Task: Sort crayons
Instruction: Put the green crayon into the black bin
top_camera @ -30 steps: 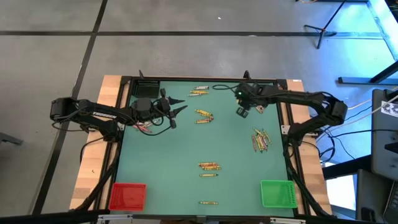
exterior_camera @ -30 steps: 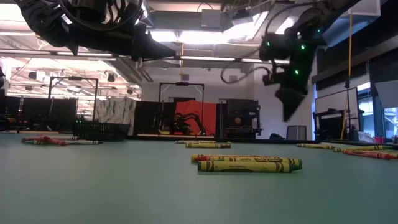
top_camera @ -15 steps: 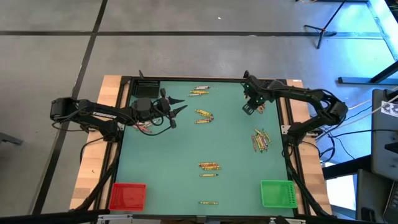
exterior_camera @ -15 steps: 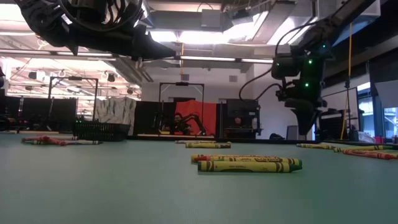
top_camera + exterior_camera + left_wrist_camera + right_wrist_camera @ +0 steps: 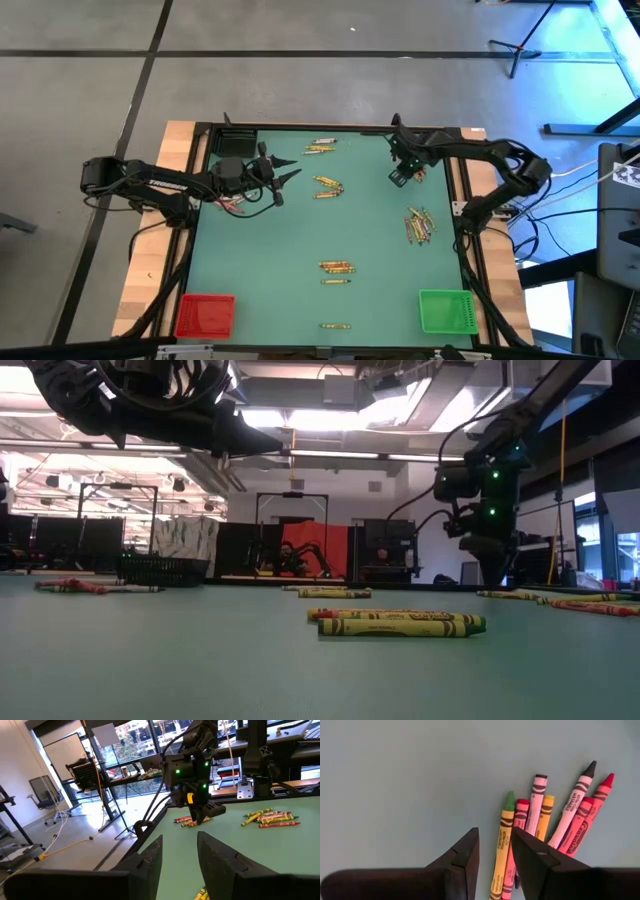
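Observation:
Crayons lie in small groups on the green table: near the far edge (image 5: 320, 147), mid-table (image 5: 328, 186), at the right (image 5: 420, 225), toward the near side (image 5: 338, 268) and by my left arm (image 5: 232, 207). My right gripper (image 5: 495, 854) is open and points down, low over a fan of pink, red and yellow crayons (image 5: 540, 820). A green-tipped yellow crayon (image 5: 503, 837) lies under the gap. The same gripper stands at the far right in the high view (image 5: 398, 177). My left gripper (image 5: 292, 170) is open and empty above the table's left part.
A red bin (image 5: 205, 315) stands at the near left corner, a green bin (image 5: 447, 311) at the near right and a black bin (image 5: 232, 140) at the far left. Two crayons (image 5: 400, 623) lie close to the low camera.
My right gripper has gone toward the table's far right and down, and now hangs low over the crayon pile with its fingers pointing down. My left arm has kept still.

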Robot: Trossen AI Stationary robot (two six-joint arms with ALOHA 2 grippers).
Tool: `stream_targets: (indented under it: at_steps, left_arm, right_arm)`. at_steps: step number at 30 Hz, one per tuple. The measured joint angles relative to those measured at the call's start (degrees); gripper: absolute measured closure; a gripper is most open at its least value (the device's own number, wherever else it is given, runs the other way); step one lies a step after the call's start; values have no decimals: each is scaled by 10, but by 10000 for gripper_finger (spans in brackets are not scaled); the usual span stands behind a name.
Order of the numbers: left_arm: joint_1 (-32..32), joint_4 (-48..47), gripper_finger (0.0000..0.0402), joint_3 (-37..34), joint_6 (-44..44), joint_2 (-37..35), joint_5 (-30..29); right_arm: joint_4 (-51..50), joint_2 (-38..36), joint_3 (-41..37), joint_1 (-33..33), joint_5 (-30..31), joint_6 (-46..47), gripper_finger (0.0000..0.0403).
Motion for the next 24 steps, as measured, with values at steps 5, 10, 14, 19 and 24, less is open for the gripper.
stream_targets:
  at_steps: [5,10,14,19,24]
  left_arm:
    - [0,0,294,0,0,0,0]
    - [0,0,294,0,0,0,0]
    - [0,0,294,0,0,0,0]
    - [0,0,294,0,0,0,0]
    - [0,0,294,0,0,0,0]
  right_arm:
    - [-1,19,0,0,1,0,292]
    - [1,32,2,0,-11,-5,292]
    - [0,33,2,1,-11,-8,292]
    - [0,34,2,1,-16,-21,322]
    - [0,34,2,1,-17,-44,389]
